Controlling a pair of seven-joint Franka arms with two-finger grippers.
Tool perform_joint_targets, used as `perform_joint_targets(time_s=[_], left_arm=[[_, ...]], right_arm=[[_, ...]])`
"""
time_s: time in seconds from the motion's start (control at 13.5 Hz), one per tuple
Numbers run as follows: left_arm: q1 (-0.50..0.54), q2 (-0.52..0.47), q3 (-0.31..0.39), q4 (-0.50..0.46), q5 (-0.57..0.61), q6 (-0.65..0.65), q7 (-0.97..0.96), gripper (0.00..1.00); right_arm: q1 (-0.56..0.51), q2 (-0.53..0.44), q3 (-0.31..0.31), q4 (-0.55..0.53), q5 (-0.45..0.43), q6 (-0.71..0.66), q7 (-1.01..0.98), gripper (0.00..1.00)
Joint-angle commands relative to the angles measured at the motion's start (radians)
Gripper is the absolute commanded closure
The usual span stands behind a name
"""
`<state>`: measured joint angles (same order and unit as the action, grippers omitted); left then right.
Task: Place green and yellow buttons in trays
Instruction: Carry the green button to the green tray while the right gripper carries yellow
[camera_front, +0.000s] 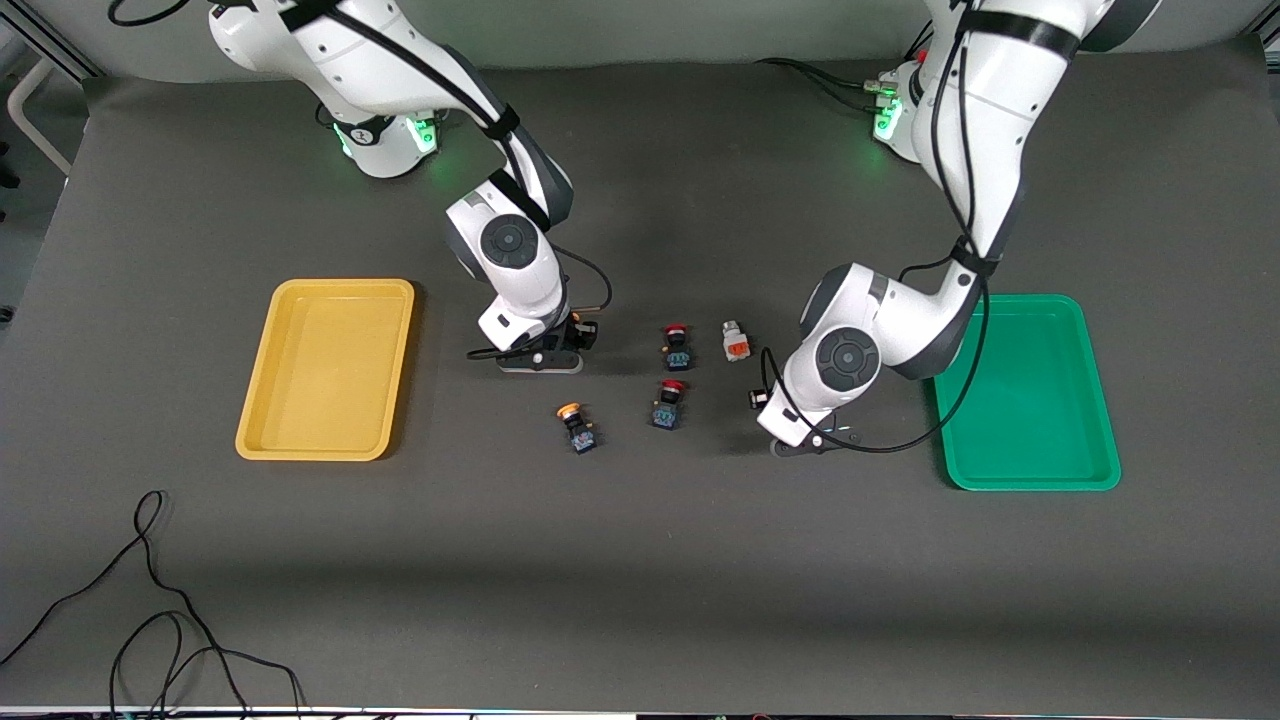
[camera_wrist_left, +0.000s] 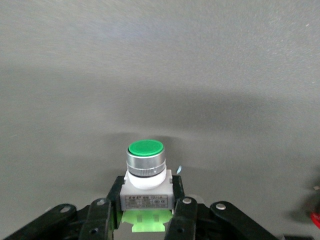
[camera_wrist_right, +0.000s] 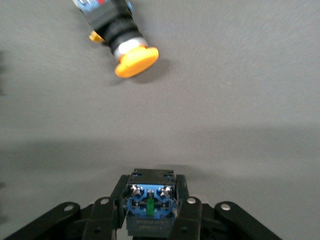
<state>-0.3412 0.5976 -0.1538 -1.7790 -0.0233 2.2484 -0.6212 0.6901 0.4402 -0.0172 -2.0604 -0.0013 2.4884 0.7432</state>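
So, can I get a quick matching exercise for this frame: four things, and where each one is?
Things:
1. green-capped switch
2. black-blue switch
3. white-and-orange switch
4. yellow tray

Places:
A. clamped in the right gripper
B. clamped in the left gripper
C. toward the right arm's end of the table, nothing in it
D. lying free on the table beside a red-capped switch

Pairs: 1-B, 2-A, 3-D, 4-C
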Motion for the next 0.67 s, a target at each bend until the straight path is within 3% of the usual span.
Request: perform_joint_targets(time_s=[0.0,0.15,0.37,0.52,0.59], left_arm=[[0.059,-0.163,0.011,-0.023,-0.001,-0.183,0.071,1.00],[0.140,-0.263,0.014,-0.025,-0.001,-0.312,0.184,1.00],[0.371,-0.324,0.016,-0.025,0.013,-0.411,0.589,1.00],[0.537,-0.309,0.017,-0.026,0.013,-0.389,0.864,1.00],[0.603,-0.282,0.017,-0.026,0.014,-0.368,0.984,1.00]], right_arm=[[-0.003,-0.081,-0.004,0.122,-0.013,-0.251,-0.004,0.66],[-0.032,-0.109,-0.004,0.224,-0.011,-0.414,-0.034,0.66],[-0.136,-0.194,-0.041,0.232,-0.009,-0.502,-0.265,0.66],[-0.175,-0.239,-0.133,0.224,-0.009,-0.548,-0.443,0.66],[-0.175,-0.251,-0.217,0.211,-0.008,-0.548,-0.556,0.66]])
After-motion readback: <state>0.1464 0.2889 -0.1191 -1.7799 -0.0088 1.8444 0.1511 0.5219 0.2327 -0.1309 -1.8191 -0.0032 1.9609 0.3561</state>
